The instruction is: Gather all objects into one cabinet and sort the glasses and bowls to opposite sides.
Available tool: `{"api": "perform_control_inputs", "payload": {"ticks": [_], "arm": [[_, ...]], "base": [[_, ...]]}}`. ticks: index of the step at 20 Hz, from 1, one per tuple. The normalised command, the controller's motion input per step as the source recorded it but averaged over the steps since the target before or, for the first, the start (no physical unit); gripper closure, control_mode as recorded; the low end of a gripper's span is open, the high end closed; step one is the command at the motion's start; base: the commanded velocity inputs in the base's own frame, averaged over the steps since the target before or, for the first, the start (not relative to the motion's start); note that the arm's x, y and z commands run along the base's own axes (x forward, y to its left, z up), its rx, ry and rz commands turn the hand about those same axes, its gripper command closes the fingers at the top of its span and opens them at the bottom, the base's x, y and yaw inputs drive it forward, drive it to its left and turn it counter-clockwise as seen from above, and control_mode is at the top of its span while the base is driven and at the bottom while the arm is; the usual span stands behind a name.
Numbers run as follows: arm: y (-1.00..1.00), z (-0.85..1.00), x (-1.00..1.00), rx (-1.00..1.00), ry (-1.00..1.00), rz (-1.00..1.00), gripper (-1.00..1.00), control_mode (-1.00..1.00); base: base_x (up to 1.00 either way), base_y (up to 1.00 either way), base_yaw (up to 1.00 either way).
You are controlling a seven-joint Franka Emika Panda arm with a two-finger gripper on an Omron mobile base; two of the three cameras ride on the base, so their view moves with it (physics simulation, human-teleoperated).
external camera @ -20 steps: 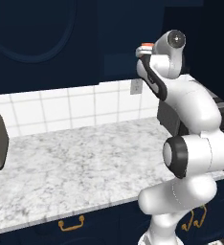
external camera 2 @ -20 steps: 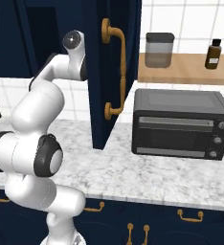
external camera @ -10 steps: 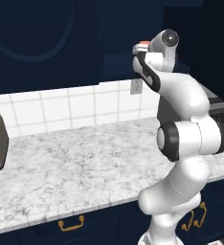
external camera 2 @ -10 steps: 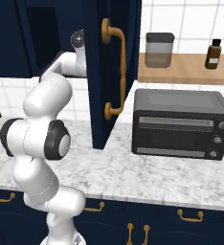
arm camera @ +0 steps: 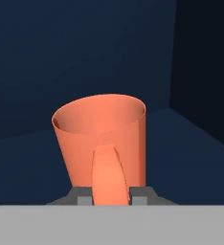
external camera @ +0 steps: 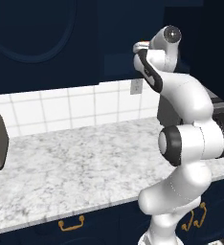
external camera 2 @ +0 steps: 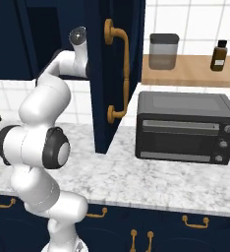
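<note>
a: step in hand? the gripper (arm camera: 112, 200) is seen pinched on the orange mug (arm camera: 102, 143) by its handle, inside the cabinet (external camera 2: 114, 74).

b: next, likely a lift and carry to the glasses' side.

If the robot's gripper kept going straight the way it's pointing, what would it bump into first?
The gripper is already closed on the handle of the small orange mug. Past the mug, the next thing in line looks like the dark navy cabinet's back wall, though how far off is unclear.
</note>
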Motion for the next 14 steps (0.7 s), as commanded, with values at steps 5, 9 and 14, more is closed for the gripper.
{"api": "perform_control_inputs", "payload": {"ticks": [5,9,14], "arm": [[0.00,0.00,-0.39,0.00,0.00,0.00,1.00,-1.00],[0.07,0.27,-0.66,0.00,-0.06,0.01,1.00,-1.00],[0.12,0.49,-0.78,0.00,-0.02,0.07,1.00,-1.00]], "base": [[0.00,0.00,0.00],[0.00,0.00,0.00],[0.00,0.00,0.00]]}}
